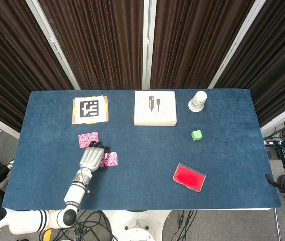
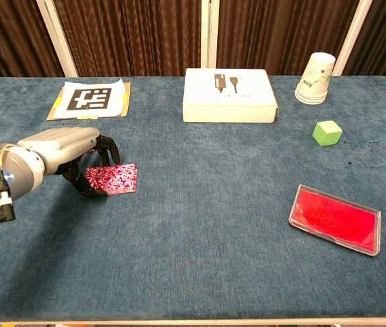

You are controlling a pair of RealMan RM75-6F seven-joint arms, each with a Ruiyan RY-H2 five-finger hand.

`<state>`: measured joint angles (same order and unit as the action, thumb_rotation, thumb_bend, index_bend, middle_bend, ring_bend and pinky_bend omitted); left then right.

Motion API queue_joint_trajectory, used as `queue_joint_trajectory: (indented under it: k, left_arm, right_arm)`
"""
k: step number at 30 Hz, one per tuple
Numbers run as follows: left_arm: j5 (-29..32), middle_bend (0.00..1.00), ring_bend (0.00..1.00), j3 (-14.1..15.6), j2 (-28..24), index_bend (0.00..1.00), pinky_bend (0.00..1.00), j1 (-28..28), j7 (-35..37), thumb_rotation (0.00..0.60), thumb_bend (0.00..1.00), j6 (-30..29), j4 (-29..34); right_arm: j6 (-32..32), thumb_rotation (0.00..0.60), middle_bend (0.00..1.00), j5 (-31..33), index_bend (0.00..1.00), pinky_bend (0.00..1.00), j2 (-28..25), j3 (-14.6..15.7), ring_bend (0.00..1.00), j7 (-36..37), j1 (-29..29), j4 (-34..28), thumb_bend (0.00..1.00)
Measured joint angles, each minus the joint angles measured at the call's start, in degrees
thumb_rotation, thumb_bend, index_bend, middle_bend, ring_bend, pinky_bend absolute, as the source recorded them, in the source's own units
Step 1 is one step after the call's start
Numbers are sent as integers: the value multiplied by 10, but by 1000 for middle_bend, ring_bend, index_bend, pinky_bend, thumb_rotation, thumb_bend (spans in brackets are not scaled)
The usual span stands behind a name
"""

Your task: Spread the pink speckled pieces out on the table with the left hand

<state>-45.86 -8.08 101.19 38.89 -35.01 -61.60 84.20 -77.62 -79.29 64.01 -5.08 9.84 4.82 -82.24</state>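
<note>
Left hand (image 2: 63, 150) palm down, fingers (image 2: 84, 184) curled onto pink speckled piece (image 2: 114, 178).

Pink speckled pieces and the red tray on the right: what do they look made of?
The pink speckled pieces look like thin, flat printed sheet, paper or foil, lying flush on the table; the chest view hints at slight sheen. The red rectangular tray looks like clear glossy plastic around a red insert: its pale rim looks see-through.

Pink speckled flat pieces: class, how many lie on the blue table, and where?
2. One pink speckled flat piece lies below the marker sheet; the other sits by the left hand, which may hide more.
</note>
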Motion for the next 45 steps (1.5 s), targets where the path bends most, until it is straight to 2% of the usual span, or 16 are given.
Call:
queue_joint_trajectory:
  k: [35,45]
  left_arm:
    - [-29,430,157,-12,-10,354,97,-13,71,600,255,12,1]
    - [-39,430,157,-32,1,354,97,4,74,600,255,18,-29]
  right_arm:
    - [8,600,0,5,0,0,1,-1,0,-7,2,-2,145]
    - [4,600,0,5,0,0,-2,-2,0,-5,1,-5,146]
